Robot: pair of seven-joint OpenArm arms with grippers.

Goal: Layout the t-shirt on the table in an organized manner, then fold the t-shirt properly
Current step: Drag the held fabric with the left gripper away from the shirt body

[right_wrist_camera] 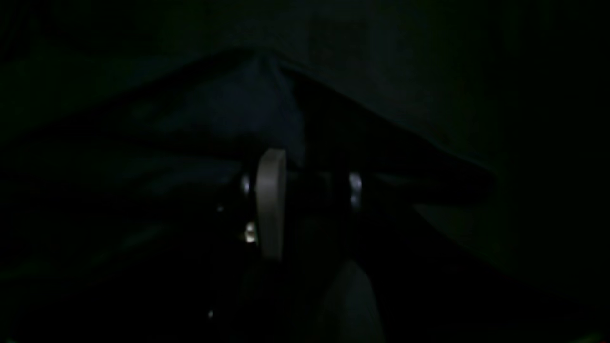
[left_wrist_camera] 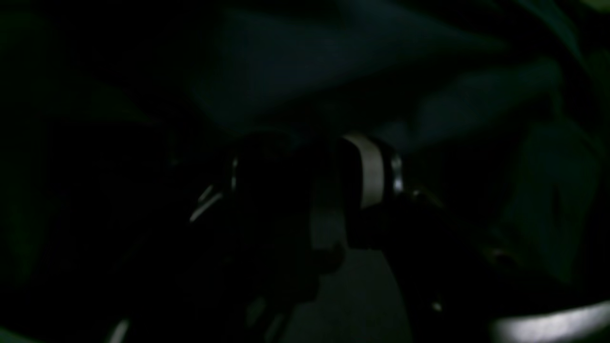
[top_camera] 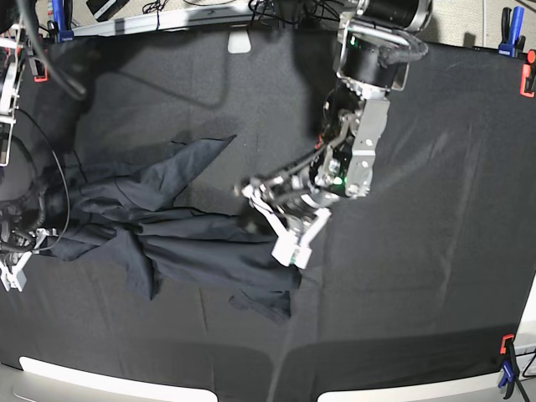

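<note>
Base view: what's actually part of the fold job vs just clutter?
Job:
- t-shirt, crumpled, not laid out
- table, black cover
- left gripper, at the shirt's right edge
- right gripper, empty above the shirt's left end

Clutter:
- blue clamp at the far corner
- red clamp beside it
- cables beyond the far rim

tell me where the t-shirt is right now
In the base view the t-shirt lies crumpled on the left-centre of the table, stretched between the left tool and the right arm at the table's left edge.
</note>
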